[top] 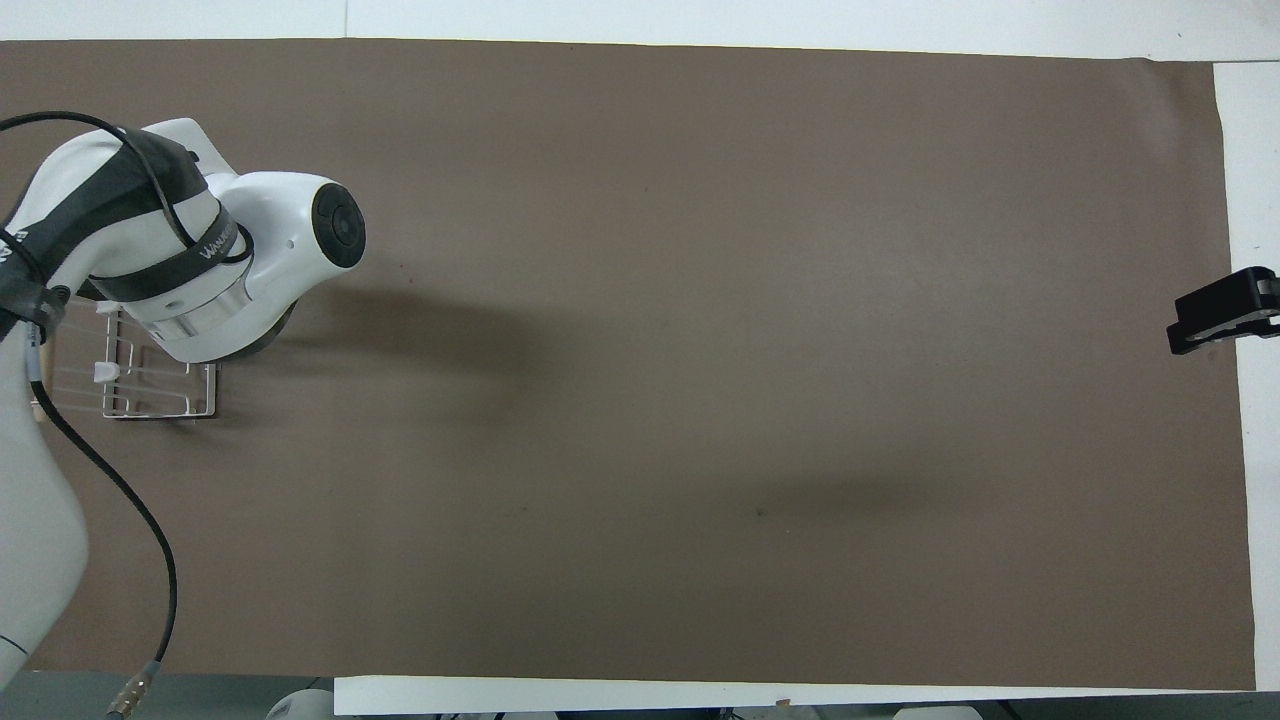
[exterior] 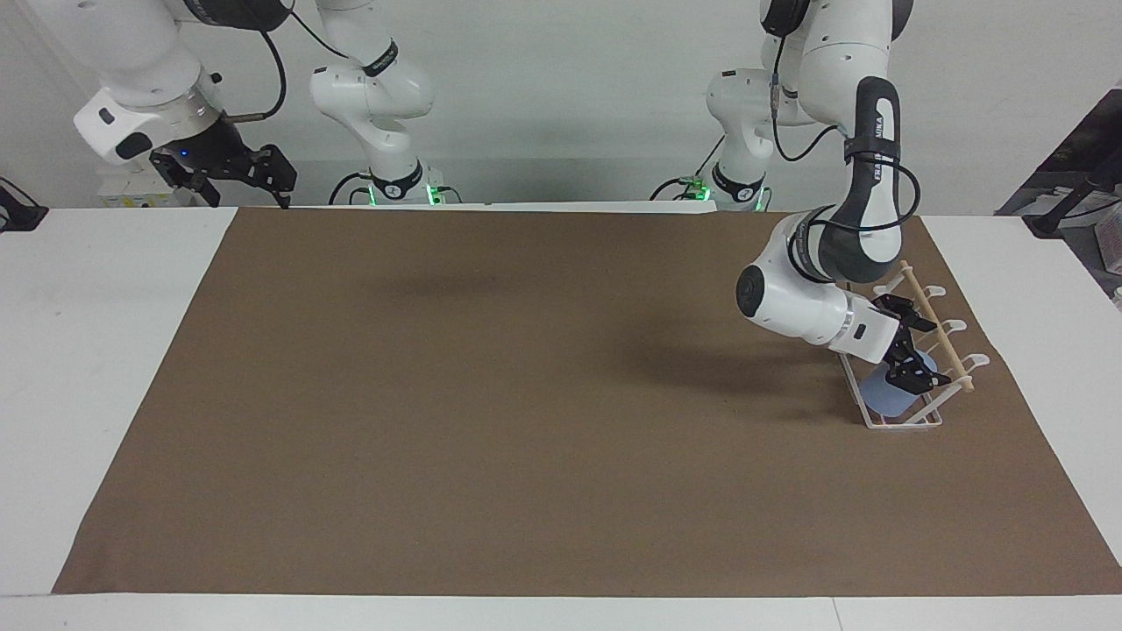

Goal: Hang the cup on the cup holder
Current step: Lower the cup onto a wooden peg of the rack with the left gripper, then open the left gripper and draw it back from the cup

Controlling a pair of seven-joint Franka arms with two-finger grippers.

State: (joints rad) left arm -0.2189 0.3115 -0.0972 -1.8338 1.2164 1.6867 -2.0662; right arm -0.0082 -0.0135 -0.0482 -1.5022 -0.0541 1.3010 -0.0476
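The table [exterior: 105, 350] is white and covered by a brown mat [exterior: 526, 421]. The wall at twelve o'clock in the facing view is plain and pale.

**Cup holder:** The cup holder [exterior: 903, 425] stands on the mat at about four o'clock in the facing view, toward the left arm's end of the table. Its wooden dowel [exterior: 920, 302] runs across the top. In the overhead view the cup holder [top: 160, 410] sits at nine o'clock, partly covered by my left arm.

**Cup:** The cup [exterior: 881, 399] lies low inside the cup holder, tilted among the prongs, with a round face turned toward the facing camera. I cannot confirm whether a prong actually passes into it.

**Left gripper:** My left gripper [exterior: 912, 355] is down at the cup holder, right against the cup and partly in front of it. It is open and has let go of the cup. The overhead view hides it under my arm.

**Right gripper:** My right gripper [exterior: 245, 184] waits in the air at ten o'clock, over the table's edge at the right arm's end. Its fingers are spread with nothing between them. It also shows at three o'clock in the overhead view [top: 1215, 322].

**Progress:** In my judgement the carry is complete and the cup is placed in the rack or nearly so. What remains is to check that the cup stays put and withdraw without snagging the wires.
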